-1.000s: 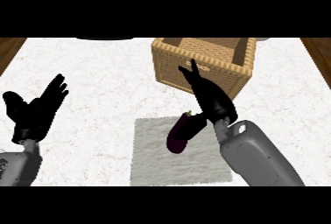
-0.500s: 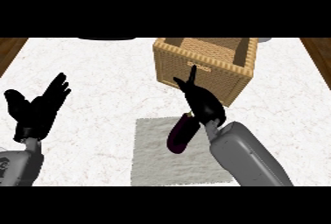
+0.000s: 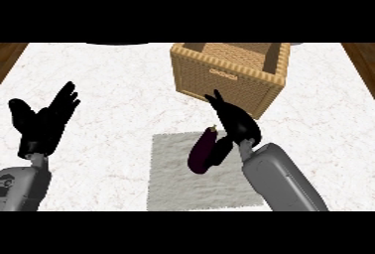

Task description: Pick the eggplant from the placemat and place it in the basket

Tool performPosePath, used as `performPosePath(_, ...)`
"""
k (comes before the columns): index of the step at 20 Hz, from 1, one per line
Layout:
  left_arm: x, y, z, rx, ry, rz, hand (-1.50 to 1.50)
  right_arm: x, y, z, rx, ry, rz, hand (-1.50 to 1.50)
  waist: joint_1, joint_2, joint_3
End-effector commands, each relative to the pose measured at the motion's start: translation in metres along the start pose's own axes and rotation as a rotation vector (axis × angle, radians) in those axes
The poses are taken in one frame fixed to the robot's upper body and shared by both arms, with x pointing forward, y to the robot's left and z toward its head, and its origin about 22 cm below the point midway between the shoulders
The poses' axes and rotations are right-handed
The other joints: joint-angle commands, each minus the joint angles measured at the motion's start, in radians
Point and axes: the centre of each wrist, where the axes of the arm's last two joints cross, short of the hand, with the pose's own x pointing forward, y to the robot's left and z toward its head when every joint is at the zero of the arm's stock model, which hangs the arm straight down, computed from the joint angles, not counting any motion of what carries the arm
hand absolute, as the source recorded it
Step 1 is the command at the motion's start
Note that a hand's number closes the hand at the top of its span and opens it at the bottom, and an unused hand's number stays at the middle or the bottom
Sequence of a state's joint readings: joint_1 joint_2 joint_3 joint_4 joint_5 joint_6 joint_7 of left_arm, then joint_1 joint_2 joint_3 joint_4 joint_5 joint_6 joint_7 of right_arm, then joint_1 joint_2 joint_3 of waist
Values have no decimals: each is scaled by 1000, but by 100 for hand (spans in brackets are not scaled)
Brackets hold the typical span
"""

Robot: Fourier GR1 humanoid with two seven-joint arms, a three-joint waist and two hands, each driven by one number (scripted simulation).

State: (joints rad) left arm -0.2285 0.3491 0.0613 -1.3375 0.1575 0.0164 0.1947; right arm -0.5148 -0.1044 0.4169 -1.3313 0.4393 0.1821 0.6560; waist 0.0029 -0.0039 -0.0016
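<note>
One step in hand: the pick. Right hand (image 3: 236, 125) sits at the stem end of the eggplant (image 3: 203, 154); a thumb or lower finger looks open along its right side w/ the upper fingers pointing up toward the basket (image 3: 228, 74), so I'd call it not grasped yet, though contact is partly hidden by the hand itself. Eggplant is over the placemat (image 3: 176, 188), near its top edge, tilted stem-up; it's still resting on the mat. Basket is just beyond the hand, open top, nothing visible inside. Next move, IMO: bring the fingers over the eggplant and close them round it, then raise enough to clear the near rim, carry fwd over the opening, then release. Left hand (image 3: 42, 124) rests open, fingers up, at the left of the table (image 3: 117, 89), well apart from everything.
</note>
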Motion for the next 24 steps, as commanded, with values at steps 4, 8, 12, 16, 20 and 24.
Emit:
performPosePath(4,0,19,14,1,-2,-2,0,-9,15,13,41,-37,-61,-150,0,3,2)
performPosePath(8,12,3,3,-4,11,7,0,2,11,8,45,-39,-28,-150,-1,3,2)
performPosePath(12,-13,-3,-4,3,3,0,0,-13,22,-3,34,9,19,-150,-2,5,1)
performPosePath(16,1,2,26,-1,-6,12,0,-14,32,9,39,35,72,-150,1,3,2)
performPosePath(20,-3,5,10,6,-13,-8,0,-18,39,-6,34,36,63,-150,-2,4,2)
performPosePath(24,0,20,8,2,-21,-4,0,-25,45,-7,102,1,200,150,-1,4,1)
